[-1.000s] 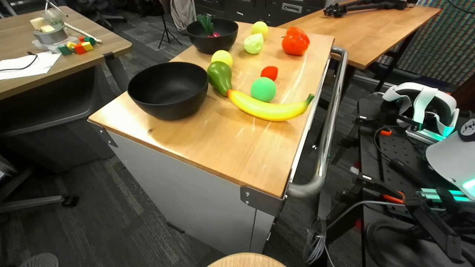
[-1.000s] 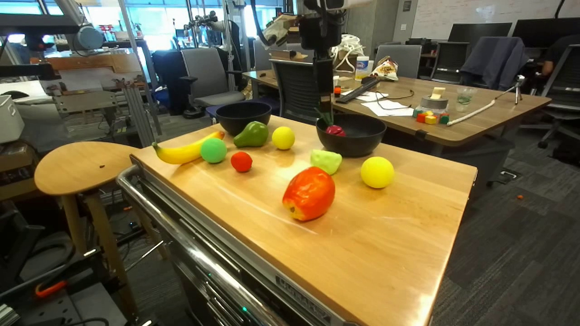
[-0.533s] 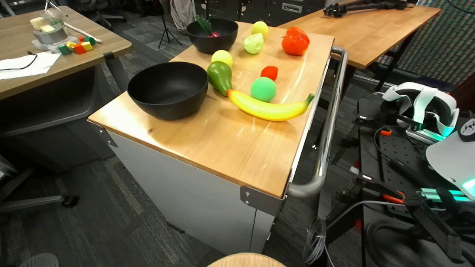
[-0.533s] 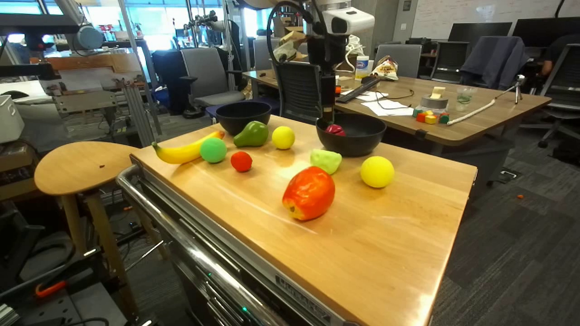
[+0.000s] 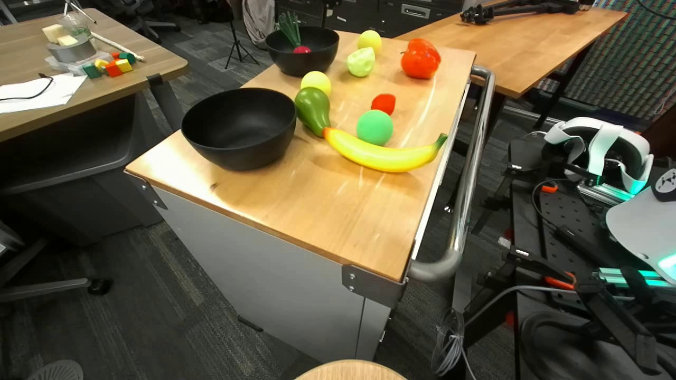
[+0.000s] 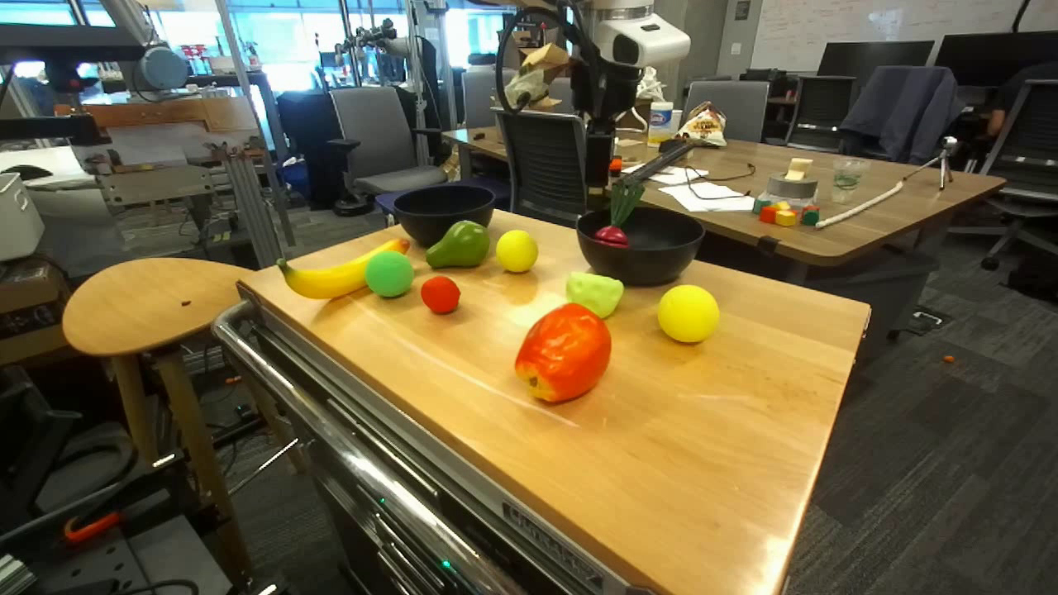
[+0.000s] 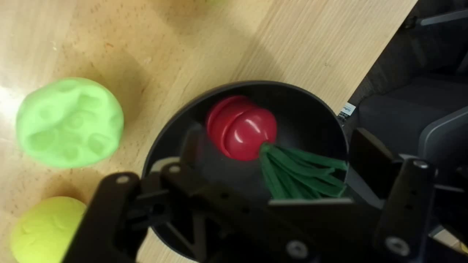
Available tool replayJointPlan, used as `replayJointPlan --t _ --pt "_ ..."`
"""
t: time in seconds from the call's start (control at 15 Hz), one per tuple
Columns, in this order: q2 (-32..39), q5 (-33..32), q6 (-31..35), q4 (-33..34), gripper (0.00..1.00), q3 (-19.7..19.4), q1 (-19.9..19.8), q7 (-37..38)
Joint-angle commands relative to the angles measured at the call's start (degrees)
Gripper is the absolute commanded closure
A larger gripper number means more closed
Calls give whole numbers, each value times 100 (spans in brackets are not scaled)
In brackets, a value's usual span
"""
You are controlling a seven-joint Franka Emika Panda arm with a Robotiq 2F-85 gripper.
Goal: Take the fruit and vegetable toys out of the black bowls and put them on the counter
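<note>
Stool (image 6: 157,310), round-topped, wooden, at left in an exterior view. Counter (image 6: 702,463), light wood, to its right; metal bar (image 6: 331,434) along its near left side. Banana (image 6: 331,282), yellow, at the counter's left end, stem to the left. Green ball (image 6: 389,274), just beside the banana, near its right end. Red piece (image 6: 440,295), small, nearer, right of the green ball. Left bowl (image 6: 424,225), black, upright, at the far side. Avocado (image 6: 461,245), dark green, lying on its side just before that bowl. Far yellow ball (image 6: 517,251), just right of the avocado. Red fruit (image 6: 564,354), large, nearest of the toys, mid-counter. Green piece (image 6: 594,294), pale, dimpled, behind the red fruit, near the black right bowl (image 6: 661,266). Gripper (image 7: 279,148), black, above the right bowl; fingers (image 7: 371,159) spread apart in the wrist view, the radish (image 7: 250,135) showing between them; whether they touch cannot be told. Radish, red with green leaves, inside the right bowl, toward its left wall, leaves standing above the rim. Near yellow ball (image 6: 688,314), right of the green piece, in front of the right bowl. Desk (image 6: 897,219), brown, far right, bearing coloured blocks (image 6: 785,218), a tape roll (image 6: 792,189) and paper (image 6: 719,203).
</note>
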Motion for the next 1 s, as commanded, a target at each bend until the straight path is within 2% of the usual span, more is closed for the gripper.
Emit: replayJointPlan --t 0.0,0.87,0.93 --pt "39 329 -338 429 0 -37 34 20" --pt "1014 184 -412 1622 0 -282 64 937" --pt "1089 185 -432 1714 7 -291 54 1002"
